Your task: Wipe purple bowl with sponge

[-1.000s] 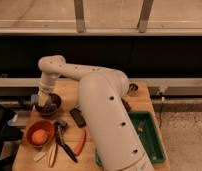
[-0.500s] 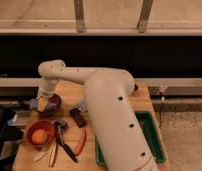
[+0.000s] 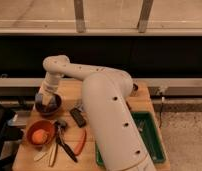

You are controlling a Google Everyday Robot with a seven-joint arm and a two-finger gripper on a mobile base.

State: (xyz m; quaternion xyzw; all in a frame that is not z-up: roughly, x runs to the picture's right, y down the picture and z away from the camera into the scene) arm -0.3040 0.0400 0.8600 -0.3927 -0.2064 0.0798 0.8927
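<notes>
Since a second ago the white arm (image 3: 101, 105) has barely moved at the back left of the wooden desk (image 3: 69, 90), and the gripper (image 3: 47, 96) still hangs right over the purple bowl (image 3: 47, 106). No writing or brand mark can be read on anything in view. A pale sponge (image 3: 43, 98) shows at the gripper's tip, low inside the bowl's rim and apparently touching it; whether the fingers are clamped on it or merely beside it cannot be told. The purple bowl sits near the desk's left edge, well back from the front edge. In front of the bowl stands an orange bowl (image 3: 40, 133) with a round orange thing inside, close to the left edge. Right of the purple bowl lies a small dark rectangular object (image 3: 77, 116), and in front of that a cluster of utensils (image 3: 61, 142) and a long orange-red piece (image 3: 80, 142), all crowding the front left of the desk. Far right of the bowl, beyond the arm's bulk, a green tray (image 3: 155, 140) lies along the desk's right edge. Open wood remains behind the purple bowl, toward the desk's rear edge.
</notes>
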